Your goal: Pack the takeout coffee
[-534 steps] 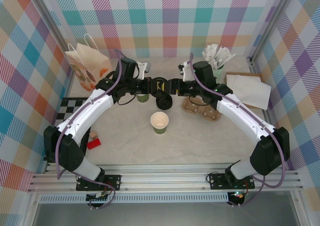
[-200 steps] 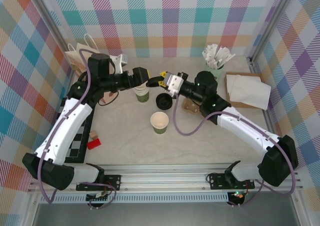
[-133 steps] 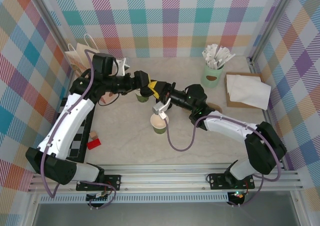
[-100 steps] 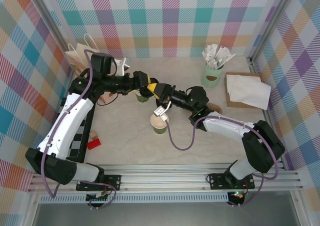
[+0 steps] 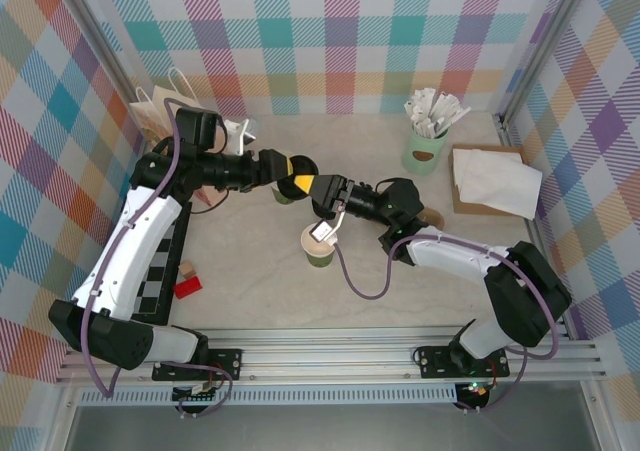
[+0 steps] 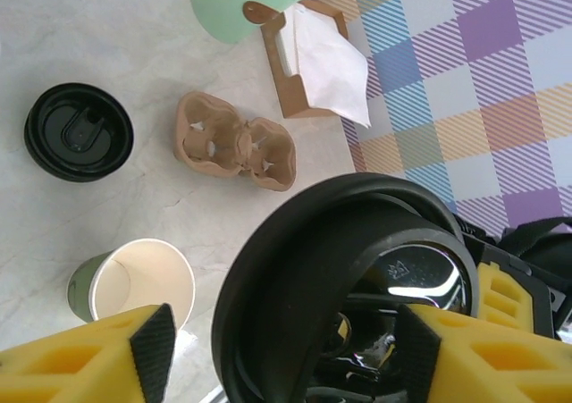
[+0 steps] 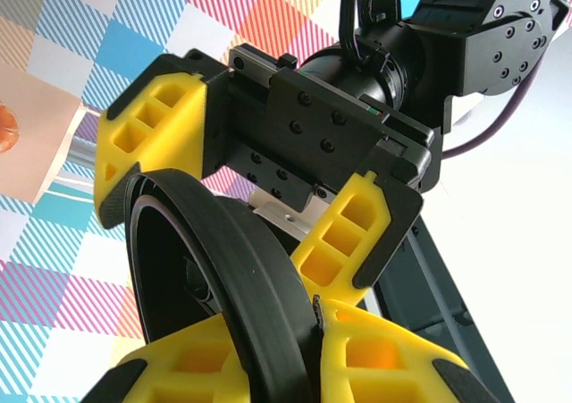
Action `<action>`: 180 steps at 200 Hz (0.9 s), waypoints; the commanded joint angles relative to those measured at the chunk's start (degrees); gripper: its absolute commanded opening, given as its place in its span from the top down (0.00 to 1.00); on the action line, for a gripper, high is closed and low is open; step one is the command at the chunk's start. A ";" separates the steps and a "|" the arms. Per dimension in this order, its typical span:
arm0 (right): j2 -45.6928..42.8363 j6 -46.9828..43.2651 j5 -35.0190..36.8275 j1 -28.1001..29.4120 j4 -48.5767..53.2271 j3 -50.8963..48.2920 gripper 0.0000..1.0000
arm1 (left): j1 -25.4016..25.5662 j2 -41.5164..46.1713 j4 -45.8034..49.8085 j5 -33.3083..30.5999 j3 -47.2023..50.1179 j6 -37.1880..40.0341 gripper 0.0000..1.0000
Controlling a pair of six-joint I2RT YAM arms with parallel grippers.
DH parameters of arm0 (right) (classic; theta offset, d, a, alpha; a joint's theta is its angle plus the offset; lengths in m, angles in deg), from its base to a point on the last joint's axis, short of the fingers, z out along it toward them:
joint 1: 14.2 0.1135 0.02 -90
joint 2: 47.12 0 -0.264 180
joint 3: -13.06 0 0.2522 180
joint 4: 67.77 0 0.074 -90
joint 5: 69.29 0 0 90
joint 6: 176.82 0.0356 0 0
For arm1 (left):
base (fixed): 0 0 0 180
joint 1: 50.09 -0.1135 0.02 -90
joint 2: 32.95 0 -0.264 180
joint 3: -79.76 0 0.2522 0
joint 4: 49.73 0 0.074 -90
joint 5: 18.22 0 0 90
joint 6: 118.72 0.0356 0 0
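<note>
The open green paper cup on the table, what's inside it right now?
In the open cup, only a bare cream inner wall shows, with no drink visible. A yellow finger covers its lower rim, and the very bottom cannot be made out.

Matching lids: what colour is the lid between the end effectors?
Black; the lid shows best in the left wrist view.
</note>
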 commanded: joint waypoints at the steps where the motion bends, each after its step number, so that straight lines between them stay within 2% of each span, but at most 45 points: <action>1: -1.71 -0.84 -1.39 0.49 -1.94 -0.65 0.90 | -0.97 1.61 0.16 2.41 -1.19 1.89 0.40; 19: -1.90 -0.45 -1.77 0.75 -2.02 -0.70 0.90 | -1.14 1.75 -0.11 2.42 -0.59 2.19 0.50; 29: -2.00 -0.11 -2.20 1.00 -2.02 -0.70 0.90 | -1.15 1.61 -0.19 3.43 -0.45 2.62 0.59; 43: -2.24 0.68 -2.69 1.33 -2.07 -0.61 0.89 | -1.15 1.22 -0.13 4.75 -0.22 3.31 0.66; 91: -3.10 2.06 -3.07 1.73 1.13 -0.92 0.88 | -1.15 0.57 -1.71 8.64 0.34 4.56 0.73; 116: -3.05 2.95 -2.36 1.79 3.79 -0.94 0.85 | -1.14 0.43 -2.00 9.55 0.92 5.23 0.83; 148: -5.51 5.27 -0.31 1.82 14.85 -0.70 0.77 | -1.15 0.45 -0.73 8.58 0.29 6.97 0.86; 164: -6.67 6.96 0.65 1.90 19.14 -0.80 0.77 | -1.15 0.18 -0.12 8.88 0.05 8.08 0.89; 180: -7.81 9.04 2.47 1.91 23.07 -0.31 0.79 | -1.15 -0.48 0.53 9.70 -0.22 9.23 0.96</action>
